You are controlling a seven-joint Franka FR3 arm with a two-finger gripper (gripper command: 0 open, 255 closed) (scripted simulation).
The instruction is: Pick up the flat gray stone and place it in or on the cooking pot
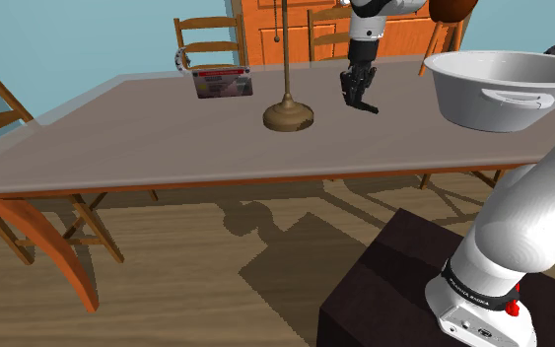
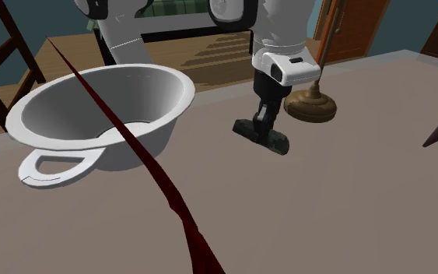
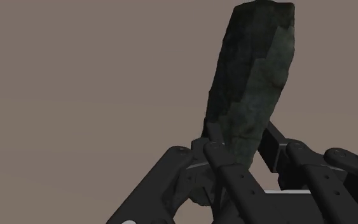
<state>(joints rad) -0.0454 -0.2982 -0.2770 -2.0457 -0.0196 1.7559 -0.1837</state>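
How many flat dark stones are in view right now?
1. The flat dark grey-green stone is clasped in the black gripper, between the round white pot and the brown plunger-shaped stand. None seems hidden.

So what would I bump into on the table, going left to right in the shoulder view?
box with a red rim → brown plunger → black fingers clasping the dark stone → big white pot

Even light falling all over. Desk (image 1: pixel 147 138) throwing soft dark shadow onto floor (image 1: pixel 186 296). Everything looking sharp. Wrist view looking dimmer.
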